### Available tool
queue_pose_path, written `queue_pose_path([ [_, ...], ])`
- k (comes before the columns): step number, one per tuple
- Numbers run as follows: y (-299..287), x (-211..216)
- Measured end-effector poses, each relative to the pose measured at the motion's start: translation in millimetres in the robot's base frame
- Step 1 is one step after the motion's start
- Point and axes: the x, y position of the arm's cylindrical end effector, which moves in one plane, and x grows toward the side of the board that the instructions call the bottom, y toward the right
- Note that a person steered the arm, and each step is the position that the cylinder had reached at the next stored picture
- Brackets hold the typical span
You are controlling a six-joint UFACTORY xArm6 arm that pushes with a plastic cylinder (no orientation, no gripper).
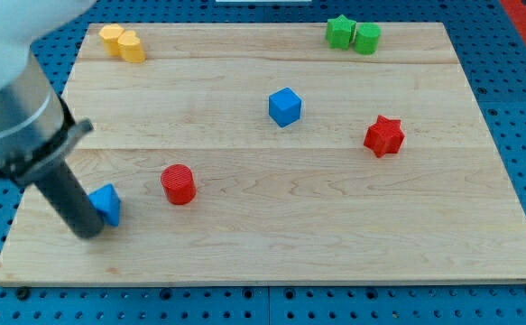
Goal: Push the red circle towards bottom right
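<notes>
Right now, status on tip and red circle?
My tip at the view's lower left, against a blue block. Red circle to its right, untouched. Nothing toward bottom right.

The red circle (179, 184) is a short red cylinder standing upright on its flat end, round top face up, ridged along its side. It sits on the wooden board at about eight o'clock from the board's middle, alone, touching nothing around it.
</notes>
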Motion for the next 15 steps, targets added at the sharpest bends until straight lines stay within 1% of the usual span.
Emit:
queue_pose_path([
  [1,25,-28],
  [2,26,-83],
  [3,48,-117],
  [5,166,-133],
  [6,182,-109],
  [7,137,-93],
  [8,59,-86],
  [9,39,-60],
  [10,166,17],
  [11,252,31],
  [12,146,30],
  [13,100,10],
  [14,190,-4],
  [15,260,-3],
])
